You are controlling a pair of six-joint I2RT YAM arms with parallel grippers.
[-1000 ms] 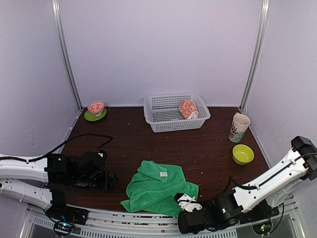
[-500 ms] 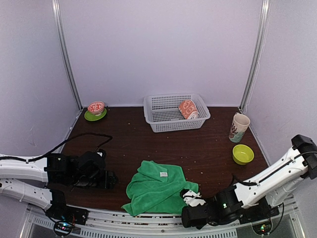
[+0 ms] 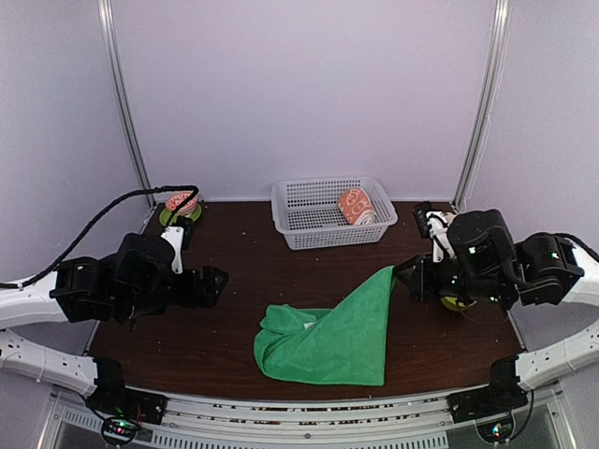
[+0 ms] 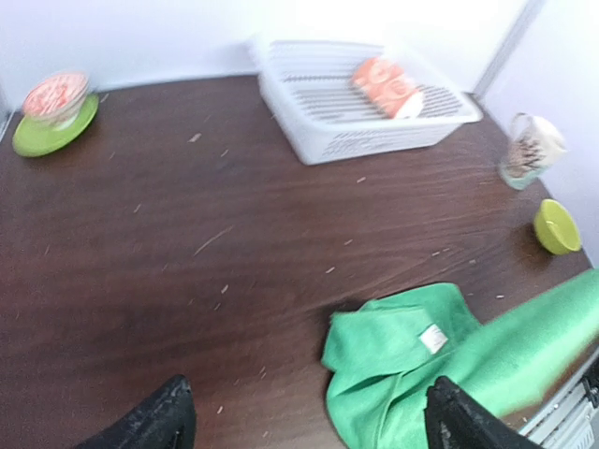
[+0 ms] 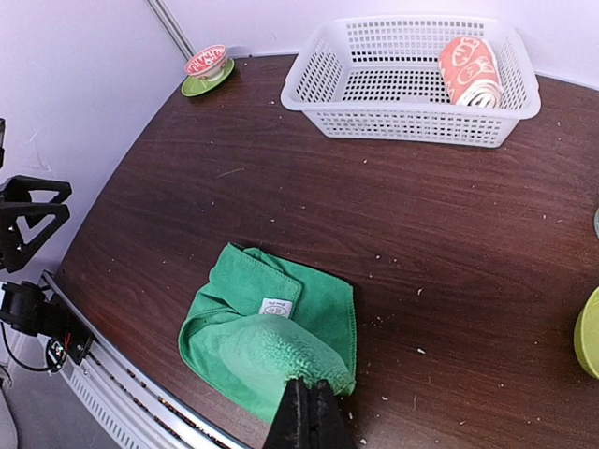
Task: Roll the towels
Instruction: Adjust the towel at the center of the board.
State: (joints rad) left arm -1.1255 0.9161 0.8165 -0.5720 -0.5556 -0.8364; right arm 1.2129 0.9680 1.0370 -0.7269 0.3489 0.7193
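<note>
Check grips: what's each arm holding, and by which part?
Right gripper is shut on one corner of the green towel, that corner raised off the table. Left gripper is open, holding nothing.

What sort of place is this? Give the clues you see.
Probably a robot lab test booth: plain white walls and metal posts box in a dark table, a left arm and right arm reach over it, and a basket and green towel serve as props.
</note>
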